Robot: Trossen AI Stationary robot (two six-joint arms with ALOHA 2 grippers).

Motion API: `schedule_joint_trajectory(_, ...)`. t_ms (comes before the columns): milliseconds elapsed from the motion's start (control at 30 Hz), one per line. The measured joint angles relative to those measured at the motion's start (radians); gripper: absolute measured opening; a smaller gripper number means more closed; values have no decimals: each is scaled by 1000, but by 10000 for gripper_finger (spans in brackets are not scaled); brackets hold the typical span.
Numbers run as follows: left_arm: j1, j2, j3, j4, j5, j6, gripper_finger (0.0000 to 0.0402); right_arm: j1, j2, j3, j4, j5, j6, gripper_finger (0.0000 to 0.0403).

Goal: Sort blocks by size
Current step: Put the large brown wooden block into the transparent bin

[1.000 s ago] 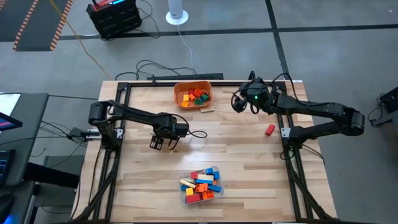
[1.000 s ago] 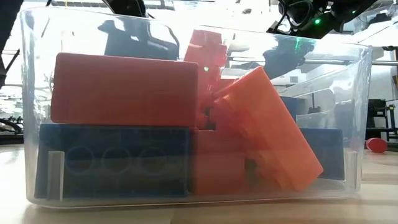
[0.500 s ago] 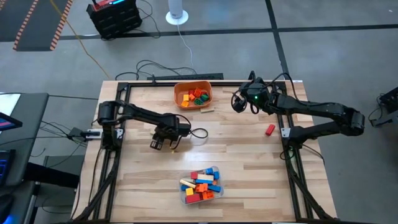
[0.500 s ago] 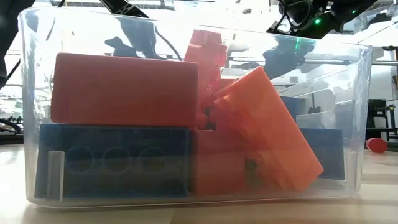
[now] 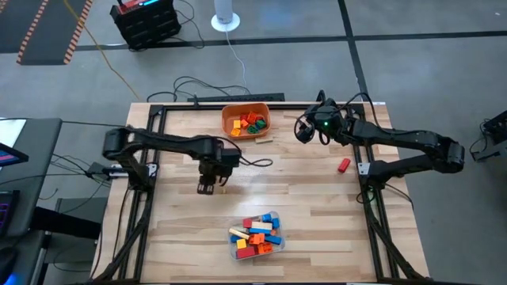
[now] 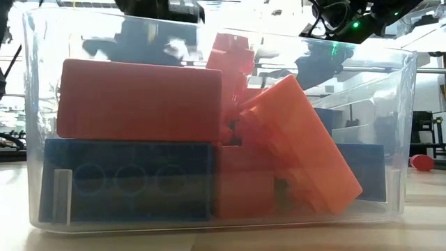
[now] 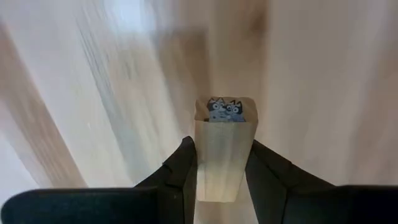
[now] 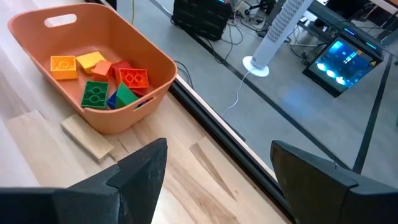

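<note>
My left gripper (image 5: 207, 187) points down over the middle of the table, left of centre. It is shut on a tan wooden block (image 7: 222, 149) that bears a small blue picture. My right gripper (image 5: 303, 131) hangs open at the far right, next to the orange bowl (image 8: 93, 68), with nothing between its fingers. The bowl holds several coloured blocks (image 8: 106, 78), and a second tan block (image 8: 87, 138) lies against its base. A clear tub (image 5: 255, 235) of larger blocks (image 6: 139, 101) stands near the front edge. One red block (image 5: 343, 165) lies alone on the right. My left gripper pinches the tan block's two long sides (image 7: 202, 168) between its two fingers, coming from above and pointing down. The block reaches out past the fingertips, with the blue picture (image 7: 225, 110) on the part farthest from the gripper. It looks lifted clear of the table.
Black cables (image 5: 253, 166) trail over the table behind the left arm. Bare wood lies between the bowl and the tub. Beyond the table's far edge are a white fan stand (image 8: 267, 43) and a black case (image 5: 146, 22) on the floor.
My left gripper has shut on the tan block, turned at the wrist and risen, taking the block up off the table.
</note>
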Motion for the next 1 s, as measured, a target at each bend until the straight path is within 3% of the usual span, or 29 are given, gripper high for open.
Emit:
schedule_joint_trajectory(133, -52, -103, 48, 113, 52, -135, 99, -11, 0, 0, 1, 0, 1, 317)
schedule_joint_trajectory(267, -141, -170, 57, 359, 88, -260, 99, -15, 0, 0, 2, 0, 9, 317)
schedule_joint_trajectory(467, -283, -138, 56, 606, 138, -381, 123, -2, 0, 0, 3, 0, 11, 317)
schedule_joint_trajectory(800, -384, 9, 54, 742, 304, -461, 121, -2, 0, 0, 0, 0, 10, 317)
schedule_joint_trajectory(1000, -375, 31, 54, 749, 301, -503, 144, -2, 0, 0, 0, 0, 9, 317)
